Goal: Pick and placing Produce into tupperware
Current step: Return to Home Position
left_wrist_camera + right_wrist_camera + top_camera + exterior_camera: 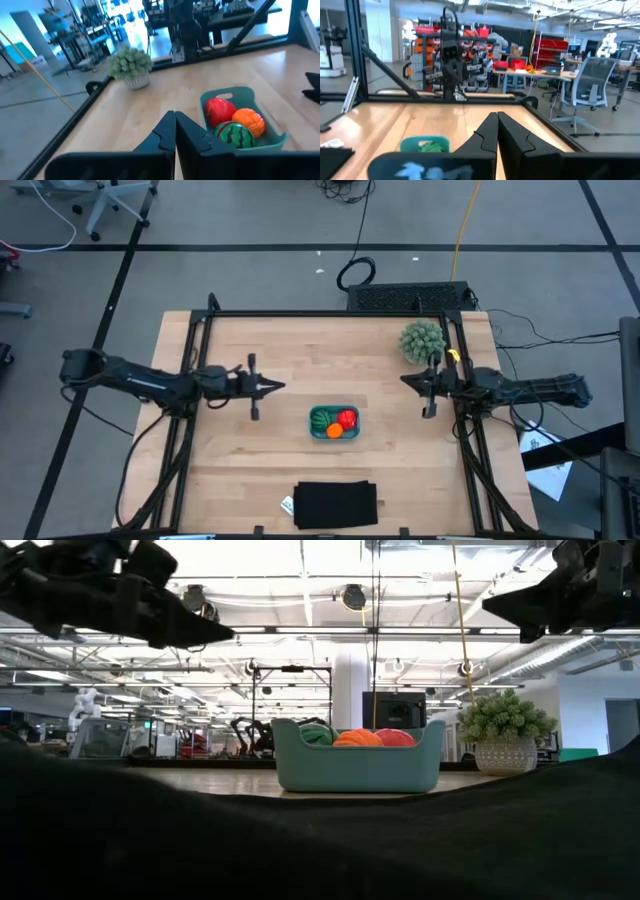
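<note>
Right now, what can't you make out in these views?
- Low view: the wall of the teal container hides all but the tops of the produce.
- Right wrist view: the right gripper covers most of the container; only the green piece shows.
- High view: the white scrap beside the black rectangle is too small to identify.

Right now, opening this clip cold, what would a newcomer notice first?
The teal tupperware at the table's middle draws the eye, holding the red piece, the striped green ball and the orange ball. The left gripper and right gripper hang shut above the table, one on each side. A spiky green potted plant sits by the right gripper.
</note>
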You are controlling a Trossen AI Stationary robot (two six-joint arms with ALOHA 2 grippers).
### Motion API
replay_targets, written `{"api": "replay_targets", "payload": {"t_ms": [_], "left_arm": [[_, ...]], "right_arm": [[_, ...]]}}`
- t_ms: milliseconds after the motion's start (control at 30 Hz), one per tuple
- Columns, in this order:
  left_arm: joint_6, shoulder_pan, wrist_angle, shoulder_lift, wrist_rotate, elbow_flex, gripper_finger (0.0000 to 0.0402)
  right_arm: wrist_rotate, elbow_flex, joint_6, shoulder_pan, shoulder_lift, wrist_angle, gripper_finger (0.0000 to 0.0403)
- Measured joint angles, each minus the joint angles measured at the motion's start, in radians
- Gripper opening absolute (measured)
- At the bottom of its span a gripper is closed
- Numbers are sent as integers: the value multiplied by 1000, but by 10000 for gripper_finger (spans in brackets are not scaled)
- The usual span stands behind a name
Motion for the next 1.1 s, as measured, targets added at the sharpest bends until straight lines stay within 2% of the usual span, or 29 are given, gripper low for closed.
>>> {"api": "replay_targets", "payload": {"t_ms": [100,267,467,667,1000,1100], "left_arm": [[14,-8,14,-82,-2,-49,2],[34,-27,72,-187,3,-111,1],[48,-41,68,-261,2,-128,1],[89,-87,-8,-319,-72,-130,1],[122,-195,-132,-474,-167,-129,1],[121,-214,-171,-516,-193,-129,1]], "right_arm": [[-5,1,5,2,-39,-8,0],[-102,2,13,2,-118,-57,0],[-108,3,40,2,-210,-142,0],[-108,49,62,2,-210,-238,0],[-111,58,115,2,-209,-243,0],[-149,58,112,2,-209,-229,0]]}}
